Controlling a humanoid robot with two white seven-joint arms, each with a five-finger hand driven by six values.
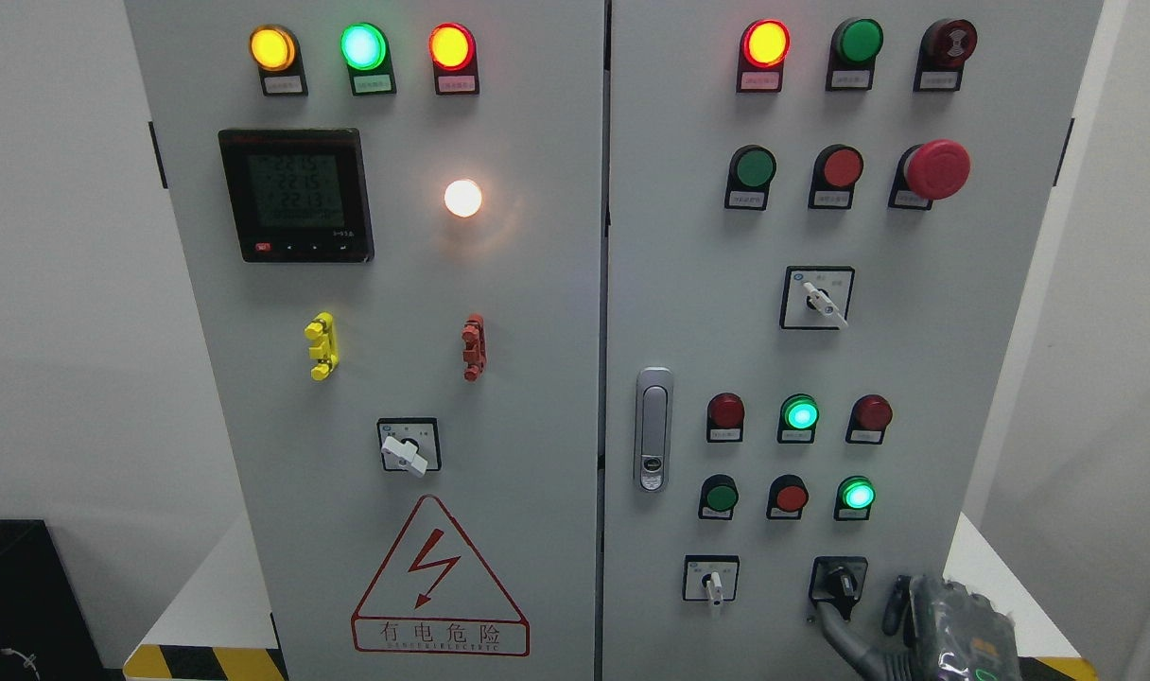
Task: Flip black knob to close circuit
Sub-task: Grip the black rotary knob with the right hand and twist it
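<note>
Knob [838, 580] btm right of cabinet [537, 331], hand [915, 629] below.

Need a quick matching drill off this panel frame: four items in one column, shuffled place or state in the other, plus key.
1. black knob
2. emergency stop button
3. digital meter
4. warning triangle

A. left door, upper part
B. left door, bottom
C. right door, bottom, right hand fingers on it
D. right door, upper right, red mushroom head

Pairs: 1-C, 2-D, 3-A, 4-B

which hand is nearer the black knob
Right. The right hand sits just lower right of the black knob, one finger reaching up to it; the left hand is not in view.
</note>
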